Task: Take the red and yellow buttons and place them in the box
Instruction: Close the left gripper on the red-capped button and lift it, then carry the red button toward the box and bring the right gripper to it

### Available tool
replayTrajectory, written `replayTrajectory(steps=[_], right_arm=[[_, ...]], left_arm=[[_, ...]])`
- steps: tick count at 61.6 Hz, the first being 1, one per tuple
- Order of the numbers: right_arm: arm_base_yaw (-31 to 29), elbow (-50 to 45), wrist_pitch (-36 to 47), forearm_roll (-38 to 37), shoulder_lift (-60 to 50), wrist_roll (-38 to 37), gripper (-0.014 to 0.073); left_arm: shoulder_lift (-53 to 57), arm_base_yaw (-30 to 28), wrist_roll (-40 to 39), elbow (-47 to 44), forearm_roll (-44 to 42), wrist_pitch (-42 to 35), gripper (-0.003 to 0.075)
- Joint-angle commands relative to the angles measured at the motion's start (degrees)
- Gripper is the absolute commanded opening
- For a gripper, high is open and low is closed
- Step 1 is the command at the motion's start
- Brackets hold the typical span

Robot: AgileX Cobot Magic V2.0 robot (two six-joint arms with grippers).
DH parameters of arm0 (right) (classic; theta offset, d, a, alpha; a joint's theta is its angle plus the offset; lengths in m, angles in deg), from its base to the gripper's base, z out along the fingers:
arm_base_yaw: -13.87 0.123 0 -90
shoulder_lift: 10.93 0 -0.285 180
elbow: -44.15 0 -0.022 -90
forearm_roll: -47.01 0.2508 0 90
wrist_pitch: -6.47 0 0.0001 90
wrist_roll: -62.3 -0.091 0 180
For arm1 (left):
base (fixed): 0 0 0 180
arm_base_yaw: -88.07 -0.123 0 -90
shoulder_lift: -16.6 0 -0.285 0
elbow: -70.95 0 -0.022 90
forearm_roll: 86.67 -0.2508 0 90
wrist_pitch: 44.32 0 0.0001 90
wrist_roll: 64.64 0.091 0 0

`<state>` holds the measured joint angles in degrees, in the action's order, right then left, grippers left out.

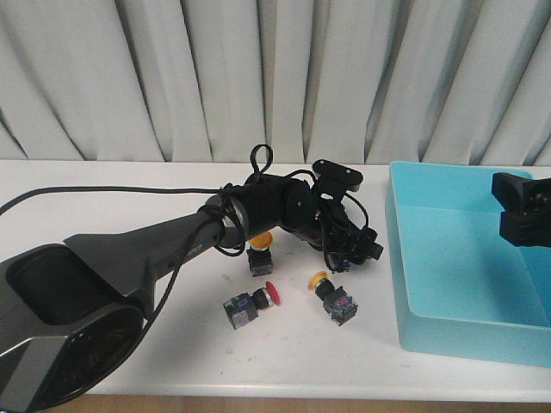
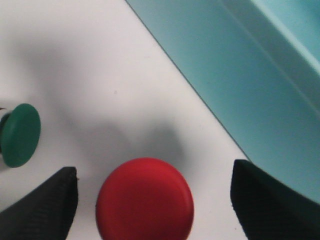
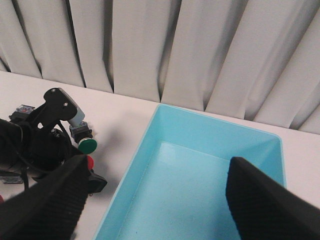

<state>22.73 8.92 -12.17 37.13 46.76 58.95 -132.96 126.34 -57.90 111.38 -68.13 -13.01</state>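
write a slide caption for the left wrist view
Open left gripper straddles a red button beside the turquoise box, green button nearby.

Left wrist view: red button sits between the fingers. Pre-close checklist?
1. Left hand open: ok, fingers wide apart.
2. Red button between the fingers: ok, gaps on both sides.
3. Contact with the cap: cannot tell, no touch visible.
4. Green button outside the grasp: ok, beyond one finger.
5. Box free to receive: ok, visible floor bare.
6. Right hand out of the way: ok, open over the box, away from the buttons.
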Motion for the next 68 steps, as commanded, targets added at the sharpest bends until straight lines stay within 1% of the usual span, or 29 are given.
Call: replayTrajectory(steps=[1, 8, 17, 26, 29, 38, 43, 51, 58, 63, 68], right_arm=[[0.0, 1.9, 3.7, -0.1, -0.3, 0.4, 0.0544], [0.0, 1.9, 3.7, -0.2, -0.3, 0.3, 0.0544], [0.0, 1.9, 3.7, -0.2, -0.3, 0.3, 0.0544], [0.0, 1.9, 3.7, -0.2, -0.3, 0.3, 0.0544], [0.0, 1.9, 3.7, -0.2, -0.3, 0.3, 0.0544], [0.0, 1.9, 3.7, -0.2, -0.3, 0.3, 0.0544], [0.0, 1.9, 3.7, -0.2, -0.3, 0.3, 0.0544], [0.1, 1.9, 3.6, -0.2, -0.3, 0.3, 0.0544], [0.3, 1.9, 3.7, -0.2, -0.3, 0.3, 0.0544], [2.0, 1.9, 3.5, -1.1, -0.3, 1.5, 0.0544], [5.6, 1.9, 3.3, -2.2, 0.1, 4.2, 0.0544]], left_arm=[[4.2, 0.2, -0.8, 1.9, 0.9, -3.7, 0.0584], [4.2, 0.0, -2.2, 1.9, 0.8, -4.4, 0.0552], [4.0, -0.3, -6.7, 1.9, 0.7, -4.3, 0.0459], [3.9, -0.8, -9.6, 1.9, 0.7, -3.0, 0.0306], [3.9, -0.9, -9.6, 1.9, 0.8, -3.0, 0.0235], [3.9, -1.2, -9.6, 1.9, 1.5, -2.9, 0.0064], [4.5, -1.2, -9.6, 1.9, 1.9, -2.7, -0.0003], [6.8, -1.2, -9.6, 1.9, 2.9, -1.0, -0.0008], [10.6, -1.2, -9.6, 1.9, 3.1, 3.6, -0.0008], [13.8, -1.2, -9.6, 1.9, 3.2, 7.7, -0.0008], [17.5, -1.2, -9.1, 1.9, 3.2, 11.5, -0.0008]])
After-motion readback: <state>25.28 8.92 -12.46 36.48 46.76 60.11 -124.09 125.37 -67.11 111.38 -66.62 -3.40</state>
